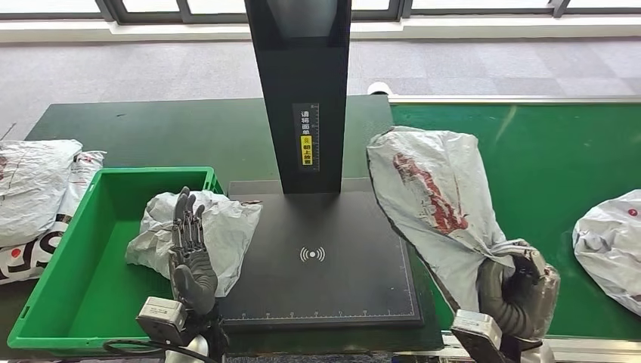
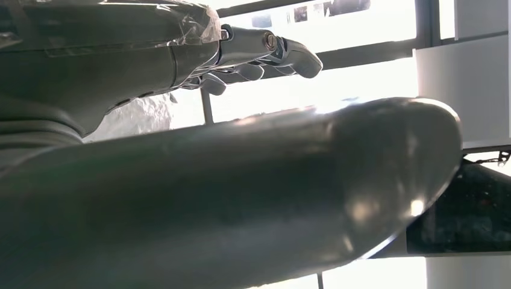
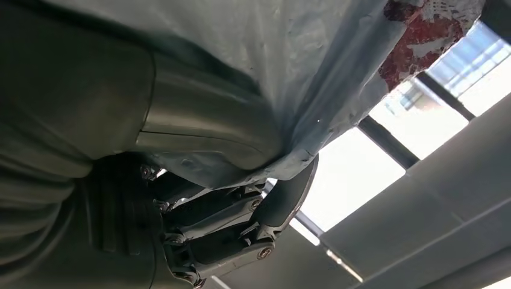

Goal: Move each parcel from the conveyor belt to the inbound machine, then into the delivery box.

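My right hand (image 1: 520, 291) grips a grey parcel with red print (image 1: 435, 197) by its lower end and holds it upright over the right edge of the black inbound machine plate (image 1: 321, 261). The right wrist view shows my fingers (image 3: 229, 229) clenched on the same parcel (image 3: 289, 66). A crumpled grey parcel (image 1: 219, 227) lies across the right rim of the green delivery box (image 1: 75, 272). My left hand (image 1: 193, 253) stands in front of that parcel with fingers straight and apart, holding nothing; its fingers (image 2: 265, 51) show the same way in the left wrist view.
Another grey parcel (image 1: 612, 246) lies on the green conveyor belt (image 1: 559, 151) at the right. Several parcels (image 1: 38, 189) are piled left of the box. The machine's black post (image 1: 302, 91) rises behind the plate.
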